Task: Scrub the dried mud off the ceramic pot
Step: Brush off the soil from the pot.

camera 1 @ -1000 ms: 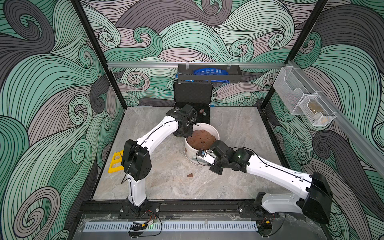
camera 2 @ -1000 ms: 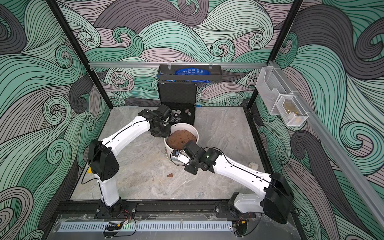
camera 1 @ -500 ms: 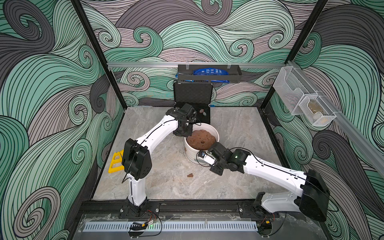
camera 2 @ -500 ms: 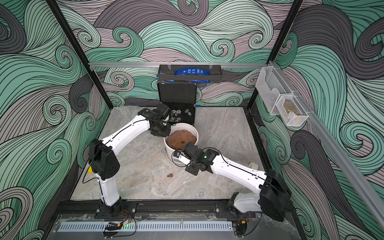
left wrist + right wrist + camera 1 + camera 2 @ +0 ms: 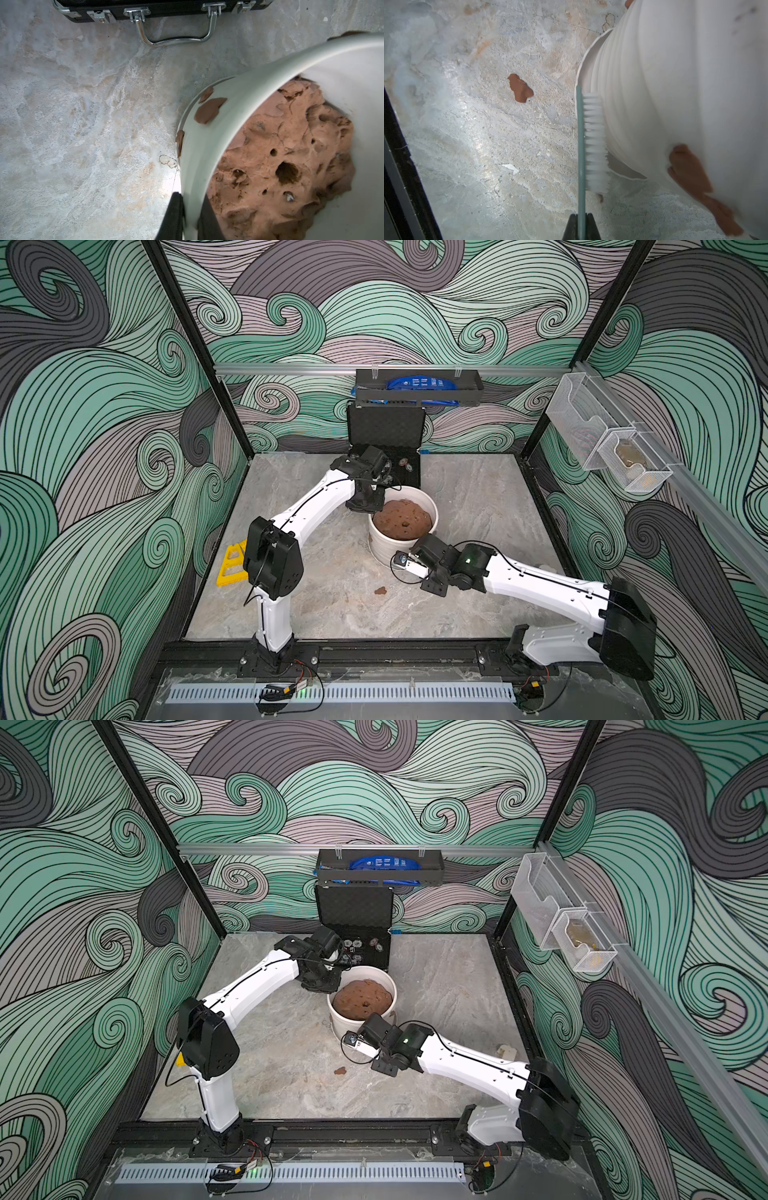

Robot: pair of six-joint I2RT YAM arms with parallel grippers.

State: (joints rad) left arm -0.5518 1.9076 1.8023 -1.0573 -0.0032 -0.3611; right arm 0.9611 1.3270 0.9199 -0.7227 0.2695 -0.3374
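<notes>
Ceramic pot (image 5: 380,542) upright at middle of table (image 5: 324,605), just in front of black case (image 5: 386,429), heaped with brown soil (image 5: 401,518). Left gripper (image 5: 190,218) pinched on pot rim, one finger outside, one inside. Right gripper (image 5: 581,226) clamped on brush (image 5: 592,141) handle, bristles turned toward ribbed wall near its base. Dried mud (image 5: 208,110) in patches on outer wall; one loose mud lump (image 5: 520,88) on table beside pot

No legible text anywhere, only unreadable white markings on the blue bundle (image 5: 417,383)
</notes>
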